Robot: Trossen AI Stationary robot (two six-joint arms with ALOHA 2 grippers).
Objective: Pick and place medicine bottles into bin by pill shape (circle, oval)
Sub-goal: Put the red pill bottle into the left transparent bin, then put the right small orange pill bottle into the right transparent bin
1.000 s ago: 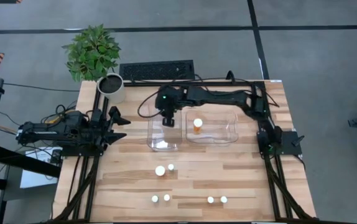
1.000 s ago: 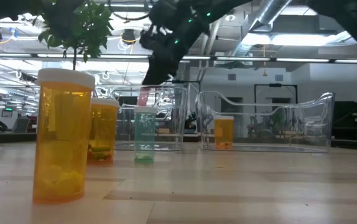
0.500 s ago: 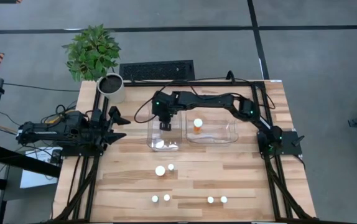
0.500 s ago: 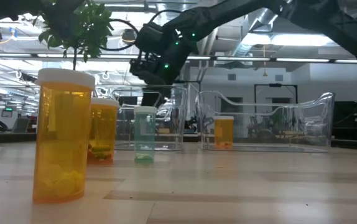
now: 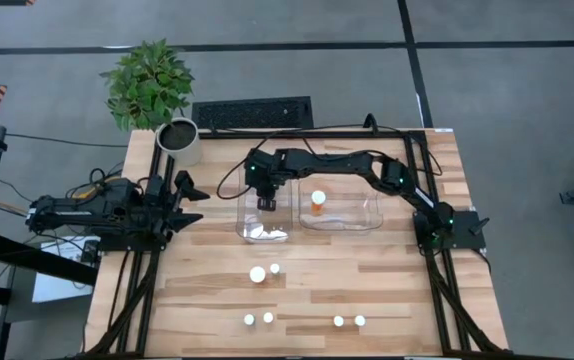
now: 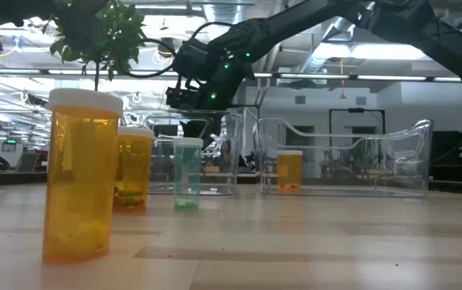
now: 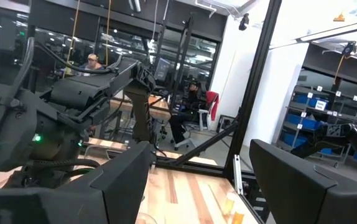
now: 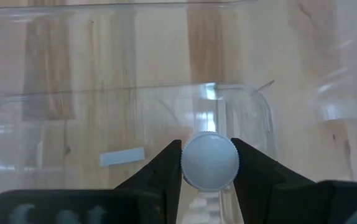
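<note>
My right gripper (image 5: 265,204) reaches over the left clear bin (image 5: 242,218) and is shut on a medicine bottle, whose round white cap (image 8: 209,160) shows between the fingers. The clear bin wall and the wood under it show below the cap. One orange bottle (image 5: 318,201) stands upright in the right clear bin (image 5: 372,215). Several white-capped bottles stand on the table nearer the front, one of them large (image 5: 257,274). In the low view they are amber (image 6: 80,177) and teal (image 6: 187,173). My left gripper (image 5: 193,196) waits open at the table's left edge. My right gripper pinches the bottle's white cap by its opposite sides (image 8: 183,163) between its two fingers. The fingers come from above, pointing down. The bottle hangs upright below them over the left bin; the cap hides its body.
A white plant pot (image 5: 178,140) stands at the table's far left corner, with a dark keyboard (image 5: 252,112) behind the far edge. The two clear bins stand side by side at mid-table. Bare wood lies between the bins and the standing bottles.
My right gripper has gone down toward the left bin with the bottle, and a little toward the table's near edge. It stays shut on the cap.
</note>
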